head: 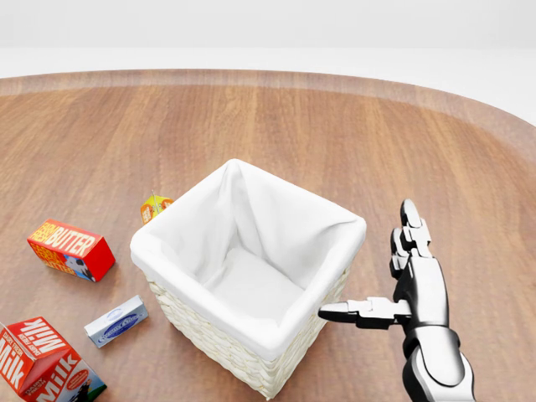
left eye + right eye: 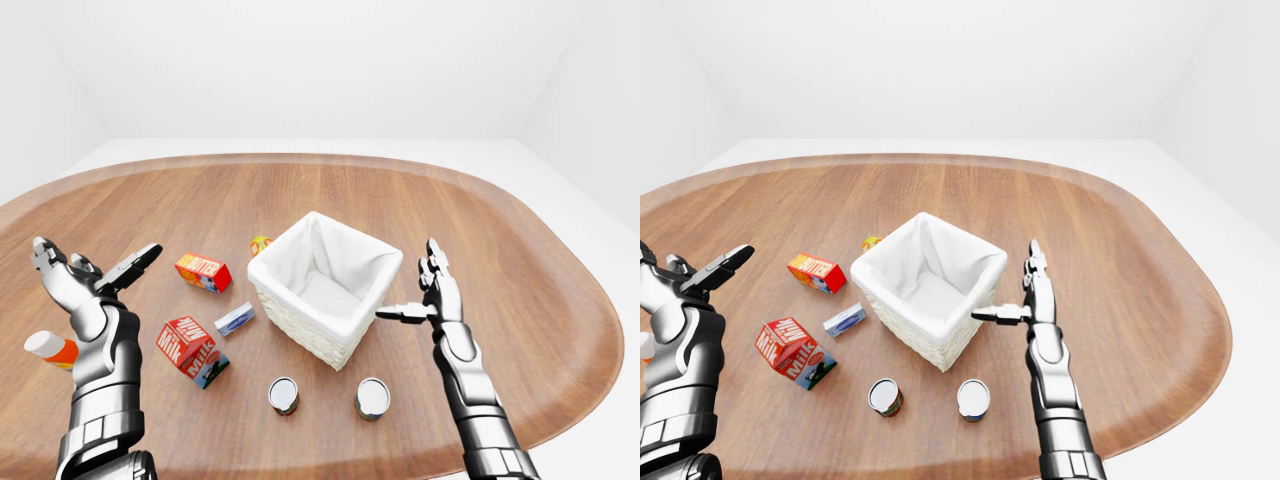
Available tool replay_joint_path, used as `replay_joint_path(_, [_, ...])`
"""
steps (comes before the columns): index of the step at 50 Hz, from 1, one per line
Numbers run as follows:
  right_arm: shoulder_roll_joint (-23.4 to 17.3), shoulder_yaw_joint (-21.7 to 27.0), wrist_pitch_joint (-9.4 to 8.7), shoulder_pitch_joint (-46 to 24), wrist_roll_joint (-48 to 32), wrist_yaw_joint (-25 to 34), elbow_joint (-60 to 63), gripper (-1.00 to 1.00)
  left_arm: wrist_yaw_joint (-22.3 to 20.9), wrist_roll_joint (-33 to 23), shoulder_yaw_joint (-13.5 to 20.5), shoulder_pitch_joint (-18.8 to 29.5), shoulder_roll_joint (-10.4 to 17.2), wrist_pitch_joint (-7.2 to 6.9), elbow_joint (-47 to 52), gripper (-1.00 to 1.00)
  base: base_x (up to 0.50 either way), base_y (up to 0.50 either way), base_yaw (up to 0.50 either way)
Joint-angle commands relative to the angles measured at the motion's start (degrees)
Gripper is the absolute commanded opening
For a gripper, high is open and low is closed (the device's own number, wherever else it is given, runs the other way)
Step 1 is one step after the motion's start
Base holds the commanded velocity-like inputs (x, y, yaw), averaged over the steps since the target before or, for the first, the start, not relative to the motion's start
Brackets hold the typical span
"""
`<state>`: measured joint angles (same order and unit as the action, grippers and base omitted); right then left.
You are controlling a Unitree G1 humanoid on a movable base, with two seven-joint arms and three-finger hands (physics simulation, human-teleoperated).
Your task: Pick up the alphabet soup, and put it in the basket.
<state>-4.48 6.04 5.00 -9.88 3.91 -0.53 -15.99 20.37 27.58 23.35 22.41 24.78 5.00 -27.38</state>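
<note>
White-lined basket [image 1: 251,335] — right hand [image 1: 416,289] beside

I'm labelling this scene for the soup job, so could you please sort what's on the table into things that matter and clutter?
For the job:
basket
two cans, one presumably the alphabet soup; labels unreadable
right hand, open beside the basket

Lying about:
milk carton
butter box
small grey box
small orange carton
orange-and-white bottle

Bright, even, diffuse render light; soft faint shadows, sharp focus, no glare.
</note>
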Motion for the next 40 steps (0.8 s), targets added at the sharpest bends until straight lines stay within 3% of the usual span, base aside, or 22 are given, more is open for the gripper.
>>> replay_joint_path(1, [0.33,0.44,0.00,3.11,0.68,1.17,-0.25,1.00,0.19,-0.05,-0.03,0.10,0.05,0.00,-0.27,1.00,0.00,0.00,0.00])
replay_joint_path(4, [0.33,0.44,0.00,3.11,0.68,1.17,-0.25,1.00,0.19,-0.05,-0.04,0.10,0.06,0.00,-0.27,1.00,0.00,0.00,0.00])
replay_joint_path(5, [1.02,-0.59,0.00,11.53,1.47,4.18,7.10,1.00,0.31,-0.01,0.02,-0.25,0.07,0.00,0.35,1.00,0.00,0.00,0.00])
replay_joint_path(13, [2.22,-0.72,0.00,18.26,0.86,7.58,12.87,1.00,0.19,-0.06,0.17,-0.43,0.01,0.00,0.71,1.00,0.00,0.00,0.00])
replay_joint_path(40, [3.52,-0.75,0.00,26.01,0.39,15.26,7.47,1.00,0.08,-0.22,0.00,-0.19,0.06,0.00,0.05,1.00,0.00,0.00,0.00])
